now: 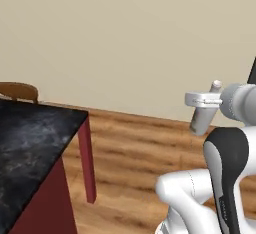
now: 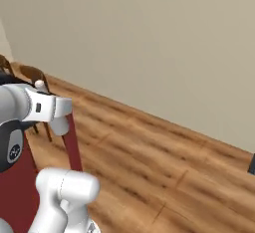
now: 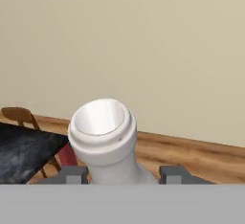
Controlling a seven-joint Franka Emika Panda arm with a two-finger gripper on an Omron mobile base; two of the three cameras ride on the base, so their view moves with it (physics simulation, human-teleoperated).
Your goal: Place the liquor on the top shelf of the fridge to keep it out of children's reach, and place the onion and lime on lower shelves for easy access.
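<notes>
Pale bottle [image 3: 103,141] sat clamped in the tool [image 3: 123,174], tilted; with the fridge unseen, a swing could loosen it.

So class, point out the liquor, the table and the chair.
liquor [image 3: 101,122], hand view, on its cap
table [image 1: 30,138], left base view, on its dark top
chair [image 3: 18,115], hand view, on its backrest

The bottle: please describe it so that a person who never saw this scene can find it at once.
Start from the black table with dark red legs, then look right to the white robot arm. The liquor sits clamped in its end effector, above the wooden floor. It is the one slim pale grey-white object with a small round cap.
</notes>
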